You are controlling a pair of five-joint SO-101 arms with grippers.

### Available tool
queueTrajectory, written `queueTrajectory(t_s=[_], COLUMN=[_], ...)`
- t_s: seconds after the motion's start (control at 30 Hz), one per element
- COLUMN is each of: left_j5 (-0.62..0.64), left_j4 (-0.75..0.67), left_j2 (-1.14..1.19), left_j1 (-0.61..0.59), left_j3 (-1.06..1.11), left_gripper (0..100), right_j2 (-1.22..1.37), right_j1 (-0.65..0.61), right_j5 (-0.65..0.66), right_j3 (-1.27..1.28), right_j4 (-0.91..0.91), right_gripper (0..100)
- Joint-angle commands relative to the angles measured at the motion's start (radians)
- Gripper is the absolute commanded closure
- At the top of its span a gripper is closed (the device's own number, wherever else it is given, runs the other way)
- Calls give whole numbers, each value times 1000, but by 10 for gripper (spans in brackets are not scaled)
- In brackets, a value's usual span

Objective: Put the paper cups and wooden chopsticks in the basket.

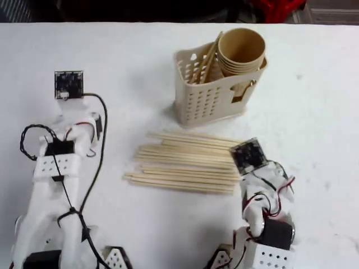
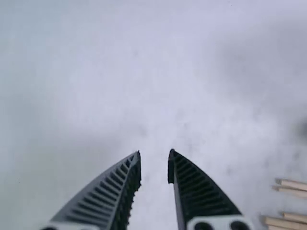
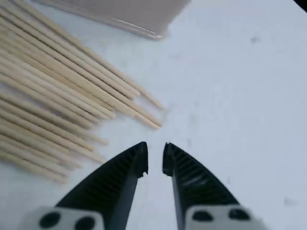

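Over the white table [image 1: 314, 112], in the high view, a beige perforated plastic basket [image 1: 210, 98] is seen upright at about 1 o'clock from the middle. A stack of tan paper cups [image 1: 241, 50] is already lodged in its 3 o'clock half, and a few thin wooden sticks [image 1: 205, 61] are leaned in its 9 o'clock half. A loose pile of pale wooden chopsticks [image 1: 188, 168] is spread flat at the middle, just at 6 o'clock of the basket and apart from it, with its long axis laid from 9 to 3 o'clock. The right arm [image 1: 263, 218] is placed at 5 o'clock, its wrist set over the pile's 3 o'clock ends. The left arm [image 1: 56, 162] is placed at 8 o'clock, well apart from the 9 o'clock ends. The right arm is judged the nearer for the coming pickup.

From the left wrist view, the left gripper [image 2: 153, 158] is shown narrowly parted, with nothing held and bare table beneath. A few chopstick ends are caught well off to one side.

From the right wrist view, the right gripper [image 3: 154, 153] is likewise shown parted by a narrow gap, empty and touching nothing. The chopstick ends are laid near its fingertips, ahead and to one side, slantwise to the jaws, and the basket's base is seen beyond them. A wider opening and a shift onto the sticks are judged to be needed, so that the jaws can be closed across the long axis.
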Motion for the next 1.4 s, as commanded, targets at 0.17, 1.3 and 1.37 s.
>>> queueTrajectory(t_s=[0.17, 1.3, 1.37], left_j5=[-3, -9, -9], left_j4=[-31, -68, -66], left_j2=[-36, -36, -36], left_j1=[-12, 15, 15], left_j3=[2, 28, 28], left_gripper=[889, 890, 890], right_j2=[704, 1374, 1353], right_j1=[-387, -697, -690], right_j5=[77, 245, 245], right_j3=[-402, -416, -416], right_j4=[70, -466, -466], right_gripper=[883, 921, 938])
